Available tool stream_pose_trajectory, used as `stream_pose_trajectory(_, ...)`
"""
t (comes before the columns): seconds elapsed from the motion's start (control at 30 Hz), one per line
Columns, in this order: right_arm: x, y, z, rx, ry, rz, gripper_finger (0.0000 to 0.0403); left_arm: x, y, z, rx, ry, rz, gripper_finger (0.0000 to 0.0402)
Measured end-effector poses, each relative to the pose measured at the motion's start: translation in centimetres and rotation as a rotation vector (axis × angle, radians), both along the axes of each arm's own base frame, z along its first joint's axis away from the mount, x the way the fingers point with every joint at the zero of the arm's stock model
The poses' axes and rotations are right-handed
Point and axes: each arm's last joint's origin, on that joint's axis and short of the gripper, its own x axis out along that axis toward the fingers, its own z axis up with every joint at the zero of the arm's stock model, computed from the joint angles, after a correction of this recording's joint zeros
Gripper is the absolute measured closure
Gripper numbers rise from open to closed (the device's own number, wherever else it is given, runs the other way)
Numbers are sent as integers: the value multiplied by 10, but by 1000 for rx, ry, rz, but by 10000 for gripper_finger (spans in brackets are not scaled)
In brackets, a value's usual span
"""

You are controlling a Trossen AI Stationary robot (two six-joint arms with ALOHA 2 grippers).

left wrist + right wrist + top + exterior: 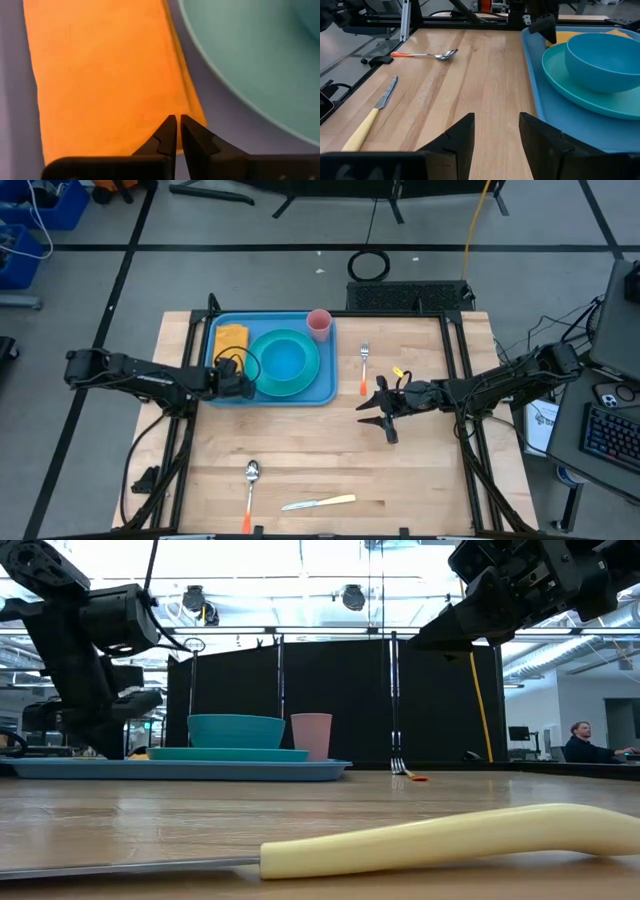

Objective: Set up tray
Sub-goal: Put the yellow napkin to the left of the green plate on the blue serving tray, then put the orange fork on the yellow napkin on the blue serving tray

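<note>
The light-blue tray lies flat on the table's far left part. On it rest an orange napkin and a teal plate carrying a blue bowl. A pink cup stands upright at the tray's far right corner. My left gripper is shut and hangs over the tray's near part; in its wrist view the tips sit above the napkin beside the plate's rim. My right gripper is open, raised above bare wood right of the tray. My left gripper points its shut fingertips down at the napkin's edge nearest the plate. Whether they touch the cloth, I cannot tell.
A fork with an orange handle lies right of the tray. A spoon with an orange handle and a yellow-handled knife lie by the near edge. Bare wood spans the table's middle and right. A person sits beyond the table.
</note>
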Motion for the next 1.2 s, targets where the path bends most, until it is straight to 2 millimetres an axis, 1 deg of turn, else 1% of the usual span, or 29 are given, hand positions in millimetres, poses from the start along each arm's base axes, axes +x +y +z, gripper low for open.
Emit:
stream_pose_trajectory(0.2,0,0,0,0,0,0,259,-1,-5,8,-4,-59,-36,371)
stream_pose_trajectory(0.53,0,0,0,-16,-2,-9,259,-10,-17,28,131,-185,-117,371)
stream_pose_trajectory(0.67,0,-1,0,-25,-1,-19,259,-11,-27,38,238,-244,-219,371)
stream_pose_trajectory(0.77,0,-1,0,-24,-3,-19,259,-11,-36,48,339,-323,-291,371)
stream_pose_trajectory(0.97,1,-1,2,-21,-21,-19,259,-5,-62,70,557,-458,-474,371)
stream_pose_trajectory(1.07,1,0,4,-17,-47,-20,259,-4,-71,78,565,-529,-518,371)
stream_pose_trajectory(1.2,2,0,7,-7,-73,-21,259,-2,-77,78,459,-606,-564,371)
